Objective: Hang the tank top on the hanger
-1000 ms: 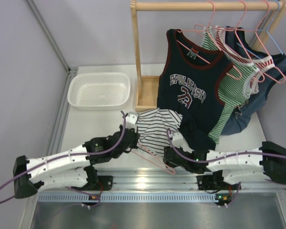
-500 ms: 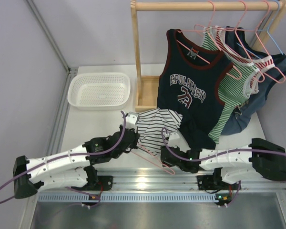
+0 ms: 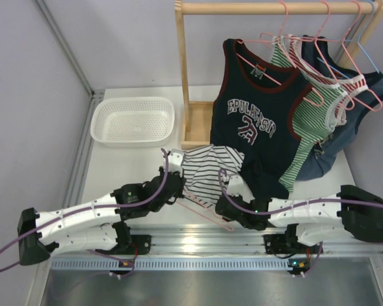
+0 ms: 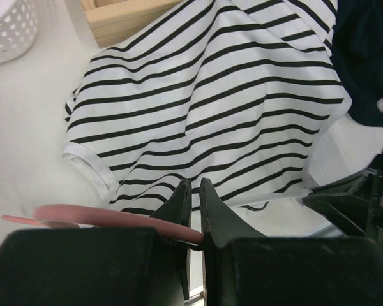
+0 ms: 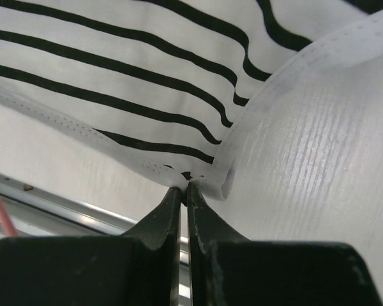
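Pinch on the right gripper (image 5: 184,189): tips pressed together on the white-trimmed shoulder strap of the tank top (image 5: 115,70), with only a sliver of cloth caught. Left gripper (image 4: 194,186): tips nearly closed, clamping the pink wire of the hanger (image 4: 108,215) low in its wrist view, with striped cloth just beyond.

Overhead view: the tank top lies crumpled on the table (image 3: 115,172) at centre frame, between the two arms and just beside the hanging navy top (image 3: 255,121). The hanger slants from the left gripper toward lower centre.

Judgement: the step in hand looks like lifting the strap so one end of the hanger can go inside.
- Raise the strap with the right arm only enough to make a mouth. Don't pull hard, since so thin a bite could slip.
- Feed the wire in low along the table and aim it at a shoulder strap.
- Watch that the wire does not snag the knit or drag the navy top.
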You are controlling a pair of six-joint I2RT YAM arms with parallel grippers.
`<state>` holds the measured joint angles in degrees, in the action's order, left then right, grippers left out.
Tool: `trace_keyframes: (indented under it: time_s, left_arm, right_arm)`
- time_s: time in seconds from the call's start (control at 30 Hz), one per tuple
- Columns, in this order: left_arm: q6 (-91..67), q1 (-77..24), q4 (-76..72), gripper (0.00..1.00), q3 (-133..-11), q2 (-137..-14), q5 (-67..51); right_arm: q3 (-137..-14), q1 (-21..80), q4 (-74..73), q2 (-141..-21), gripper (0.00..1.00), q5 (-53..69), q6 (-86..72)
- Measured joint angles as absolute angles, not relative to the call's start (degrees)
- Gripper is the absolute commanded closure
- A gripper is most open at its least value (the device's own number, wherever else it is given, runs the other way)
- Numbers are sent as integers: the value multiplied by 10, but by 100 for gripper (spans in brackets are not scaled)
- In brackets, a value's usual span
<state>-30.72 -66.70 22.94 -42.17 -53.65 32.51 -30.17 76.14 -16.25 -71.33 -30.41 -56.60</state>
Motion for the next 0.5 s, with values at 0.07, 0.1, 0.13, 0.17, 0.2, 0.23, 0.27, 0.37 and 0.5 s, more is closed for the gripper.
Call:
trace_keyframes:
  time_s: [0.07,0.1,0.13,0.17,0.2,0.23,0.27,0.37,0.5]
  left_arm:
    - [-307,-667,229,100,-422,-538,339]
    - [-308,-667,229,100,-422,-540,348]
    - [-308,-667,230,100,-422,-541,357]
    - [-310,-667,229,100,-422,-543,367]
    - [-312,-667,229,100,-422,-545,375]
    - [-313,-667,229,100,-422,-548,386]
    - [-314,-667,229,100,-422,-554,396]
    - [-320,-667,232,100,-430,-579,429]
    - [-331,-666,232,100,-448,-614,466]
  right_arm:
    - [-301,761,-176,-689,100,-306,-569]
    - [-301,761,-182,-675,100,-307,-571]
    - [-301,761,-189,-660,100,-308,-572]
    - [-300,761,-196,-646,100,-309,-573]
    - [-300,761,-203,-634,100,-310,-573]
    - [-300,761,-211,-622,100,-310,-573]
    - [-300,761,-217,-614,100,-311,-573]
    - [-300,761,-240,-590,100,-311,-573]
    - [-300,761,-272,-558,100,-312,-573]
